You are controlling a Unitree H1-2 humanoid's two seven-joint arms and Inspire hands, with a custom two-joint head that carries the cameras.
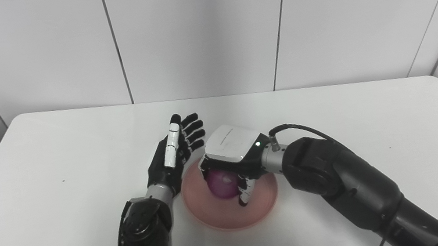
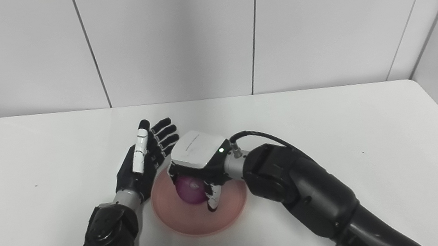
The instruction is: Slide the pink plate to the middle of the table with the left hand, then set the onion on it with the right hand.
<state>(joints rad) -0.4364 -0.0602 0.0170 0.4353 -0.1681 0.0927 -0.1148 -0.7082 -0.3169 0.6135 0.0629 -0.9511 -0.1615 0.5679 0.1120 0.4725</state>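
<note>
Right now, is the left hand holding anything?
No. The left hand is open with fingers spread beside the pink plate, while the right hand grips the onion over it.

You have bright, even, diffuse light from overhead in both head views, so the white table (image 1: 54, 177) and wall panels (image 1: 194, 29) read almost shadowless and a little washed out. Only soft, faint shadows sit under the arms and at the pink plate (image 1: 260, 209) rim. Focus is fairly sharp throughout, with slight softness and mild grain, and no strong glare.
</note>
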